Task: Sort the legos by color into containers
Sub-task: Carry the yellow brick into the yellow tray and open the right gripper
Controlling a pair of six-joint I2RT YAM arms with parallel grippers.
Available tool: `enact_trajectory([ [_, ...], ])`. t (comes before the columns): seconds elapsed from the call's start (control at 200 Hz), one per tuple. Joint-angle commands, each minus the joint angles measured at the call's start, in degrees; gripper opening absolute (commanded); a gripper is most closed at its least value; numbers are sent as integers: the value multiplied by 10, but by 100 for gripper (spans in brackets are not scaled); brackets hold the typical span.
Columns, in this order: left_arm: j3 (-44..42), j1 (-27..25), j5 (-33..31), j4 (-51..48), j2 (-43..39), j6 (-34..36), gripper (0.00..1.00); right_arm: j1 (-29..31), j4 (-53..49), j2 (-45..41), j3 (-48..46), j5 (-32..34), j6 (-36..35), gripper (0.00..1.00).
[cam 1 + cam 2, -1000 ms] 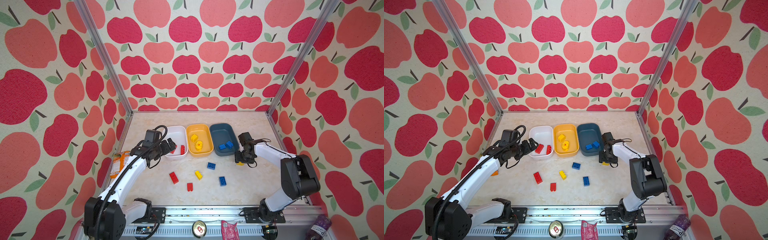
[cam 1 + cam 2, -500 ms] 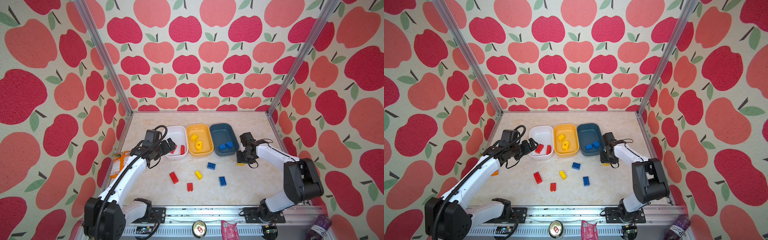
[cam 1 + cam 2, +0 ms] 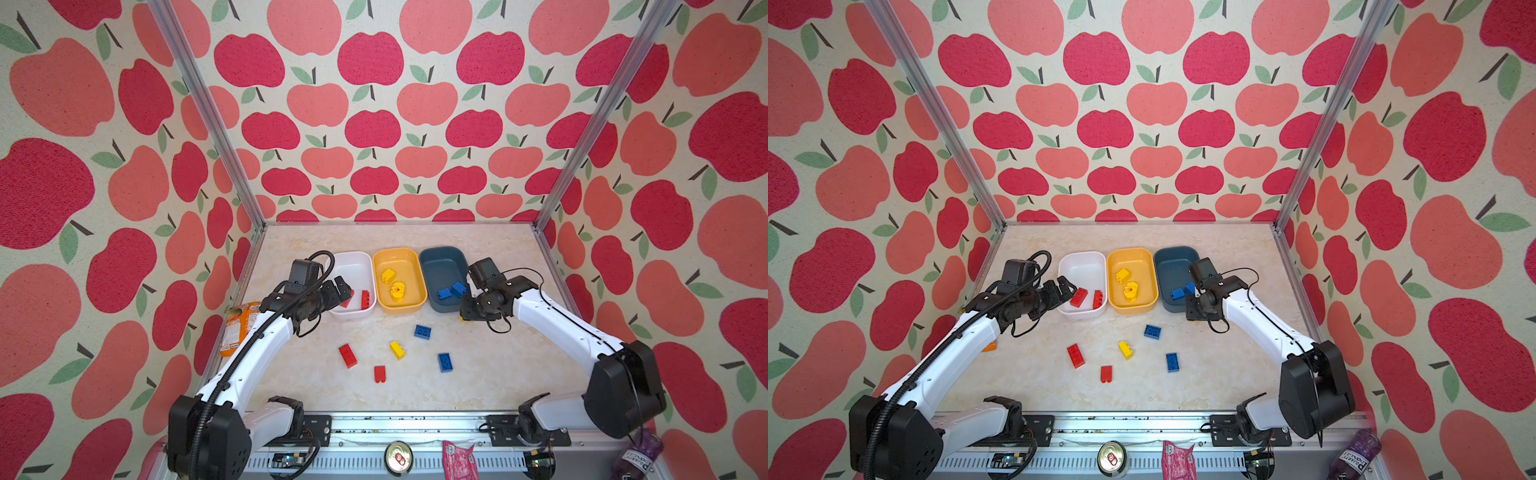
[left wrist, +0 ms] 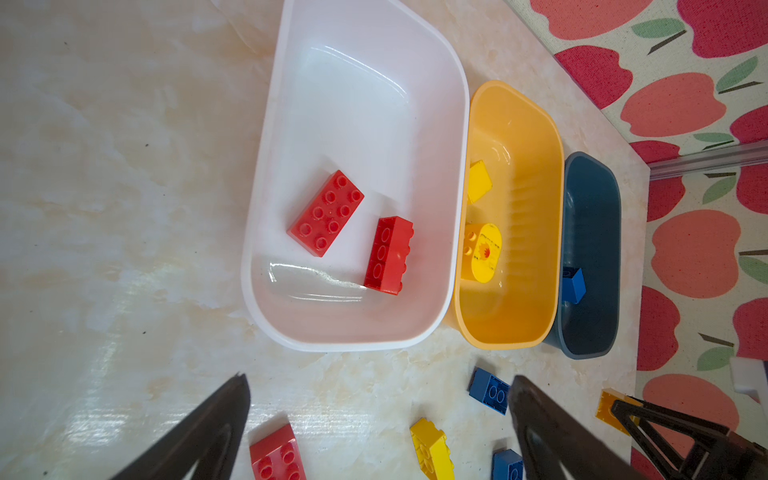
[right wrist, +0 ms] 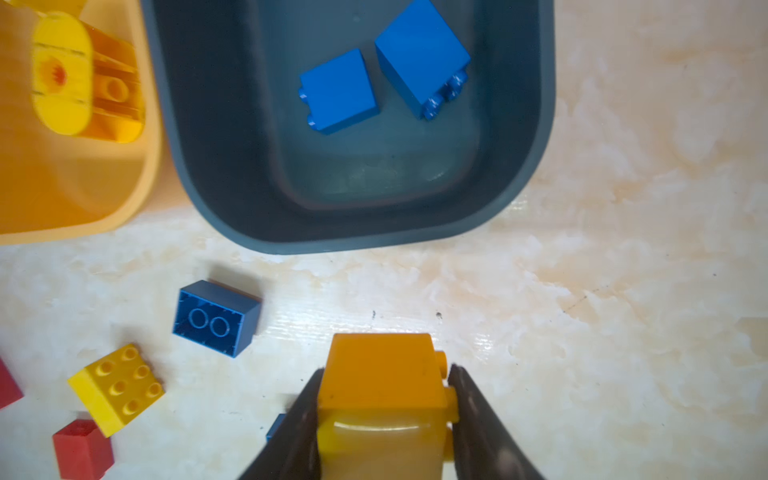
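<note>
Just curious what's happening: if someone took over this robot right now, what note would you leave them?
Left gripper: open, empty, by the white tub.
Right gripper: shut on an orange-yellow brick, just before the blue tub.
Done: two red bricks in white, two yellow pieces in the yellow tub, two blue bricks in blue.
Left: the held brick; loose reds, a loose yellow, loose blues.

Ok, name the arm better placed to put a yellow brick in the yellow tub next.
Right. The right hand grips a yellow brick near the blue tub; the left hand is open, empty, by the white tub.
</note>
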Motion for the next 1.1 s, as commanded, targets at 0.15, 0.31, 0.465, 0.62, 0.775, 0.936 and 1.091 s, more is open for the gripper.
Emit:
enact_trajectory([
  [0.15,-19,1,2,-3,-26,1,99,73,-12,97,138,11,9,37],
  [0.31,-31,1,-2,-12,-41,-3,99,98,-5,167,210,3,0,36],
  [0.465,-40,2,-6,-19,-62,-8,99,113,-8,230,276,1,-16,37],
  [0.62,-46,2,-9,-22,-71,-13,99,114,-14,286,317,-1,-24,37],
  [0.775,-50,2,-13,-28,-79,-16,99,114,-19,329,344,1,-32,37],
  [0.936,-53,2,-16,-36,-86,-20,99,114,-33,365,363,5,-37,37],
  [1.091,-58,1,-22,-45,-91,-25,99,114,-35,375,365,4,-38,44],
])
